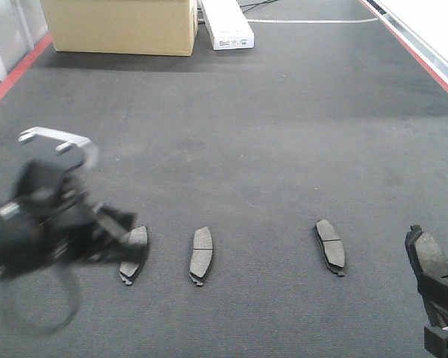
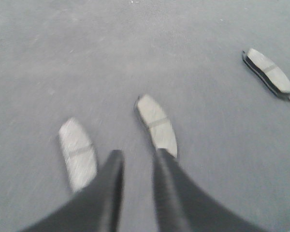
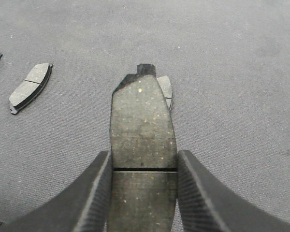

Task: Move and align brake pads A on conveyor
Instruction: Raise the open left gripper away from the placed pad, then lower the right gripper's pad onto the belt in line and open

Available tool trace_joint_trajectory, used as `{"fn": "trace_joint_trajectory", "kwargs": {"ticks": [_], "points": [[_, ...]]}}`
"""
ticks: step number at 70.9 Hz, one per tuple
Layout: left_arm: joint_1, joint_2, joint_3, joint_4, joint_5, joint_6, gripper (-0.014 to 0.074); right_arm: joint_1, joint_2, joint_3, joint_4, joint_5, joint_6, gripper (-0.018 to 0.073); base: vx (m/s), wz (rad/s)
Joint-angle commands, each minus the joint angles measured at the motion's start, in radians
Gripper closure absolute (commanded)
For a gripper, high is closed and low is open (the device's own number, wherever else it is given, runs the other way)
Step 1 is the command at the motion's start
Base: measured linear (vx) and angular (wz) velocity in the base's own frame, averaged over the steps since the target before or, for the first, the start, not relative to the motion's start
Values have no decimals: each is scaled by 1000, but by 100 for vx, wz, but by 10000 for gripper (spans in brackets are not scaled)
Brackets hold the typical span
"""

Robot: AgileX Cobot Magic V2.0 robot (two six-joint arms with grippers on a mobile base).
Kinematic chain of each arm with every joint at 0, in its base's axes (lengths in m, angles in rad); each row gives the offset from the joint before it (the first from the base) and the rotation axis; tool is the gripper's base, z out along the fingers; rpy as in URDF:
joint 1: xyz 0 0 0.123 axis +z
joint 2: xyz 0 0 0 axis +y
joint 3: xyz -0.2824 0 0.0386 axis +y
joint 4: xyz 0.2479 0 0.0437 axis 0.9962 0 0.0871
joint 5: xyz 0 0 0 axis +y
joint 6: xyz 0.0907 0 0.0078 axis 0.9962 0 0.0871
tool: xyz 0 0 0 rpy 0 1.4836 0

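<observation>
Three brake pads lie in a row on the dark conveyor belt (image 1: pixel 269 127): a left pad (image 1: pixel 132 259), a middle pad (image 1: pixel 201 255) and a right pad (image 1: pixel 330 246). My left gripper (image 1: pixel 131 242), blurred, hovers over the left pad. In the left wrist view that gripper (image 2: pixel 137 162) is open, with only belt between its fingers; one pad (image 2: pixel 77 152) lies left of them and another (image 2: pixel 157 124) at the right fingertip. A further pad (image 2: pixel 269 72) lies farther right. My right gripper (image 3: pixel 144 162) is shut on a fourth pad (image 3: pixel 142 121), held above the belt at the near right (image 1: pixel 431 253).
A cardboard box (image 1: pixel 119 26) and a white box (image 1: pixel 225 26) stand at the far end of the belt. Red edge strips run along the left side (image 1: pixel 15 71) and the right side (image 1: pixel 425 52). A white cable (image 1: pixel 313 21) lies at the back.
</observation>
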Motion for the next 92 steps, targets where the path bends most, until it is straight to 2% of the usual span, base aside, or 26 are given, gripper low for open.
{"fn": "trace_joint_trajectory", "kwargs": {"ticks": [1,12,42,92], "points": [[-1,-113,40,6,-52,3,596,-5,0,-30,-4,-83,-7,517,0,0],[-1,-260,131,6,-71,3,604,-5,0,-30,-4,-83,-7,517,0,0],[-1,-625,331,6,-226,5,604,-5,0,-30,-4,-83,-7,517,0,0],[-1,-653,340,6,-220,5,604,-5,4,-30,19,-94,-1,515,0,0]]}}
